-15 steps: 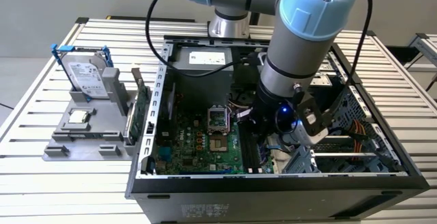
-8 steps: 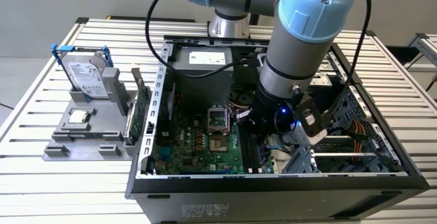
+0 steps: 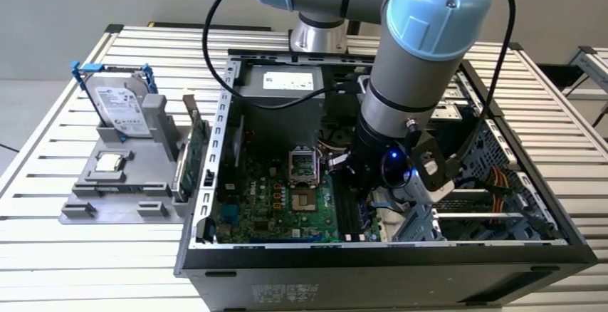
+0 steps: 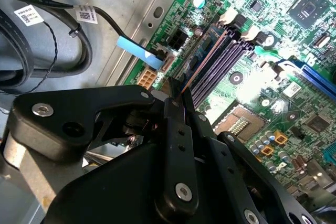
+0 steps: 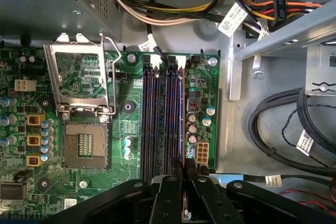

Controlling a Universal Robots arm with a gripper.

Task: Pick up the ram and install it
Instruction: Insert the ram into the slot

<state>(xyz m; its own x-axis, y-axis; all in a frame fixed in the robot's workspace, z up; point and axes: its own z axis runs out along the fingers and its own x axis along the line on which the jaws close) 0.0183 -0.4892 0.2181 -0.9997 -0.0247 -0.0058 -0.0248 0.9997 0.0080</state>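
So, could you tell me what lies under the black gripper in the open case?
Dark memory slots on the green motherboard; the thin ram stands edge-on along one. The gripper's fingers cover its near end.

- I see the big robot arm (image 3: 418,77) with light blue caps and grey tubes.
- My black metal gripper (image 4: 178,95) has shiny silver screws.
- The thin blue-green ram strip (image 4: 202,56) has a pink-looking edge, seen in the second wrist view.
- The flat green motherboard (image 5: 131,124) has tiny silver dots and little yellow squares.
- The long memory slots (image 5: 163,119) are black and dark purple.
- The boxy computer case (image 3: 380,269) is black outside and grey inside.
- The flat striped table (image 3: 85,255) is silver-white.
- The grey plastic holder tray (image 3: 114,198) has a silver hard drive (image 3: 122,109) in a blue frame.
- The bundle of wires (image 5: 178,11) is yellow, orange, black and white.
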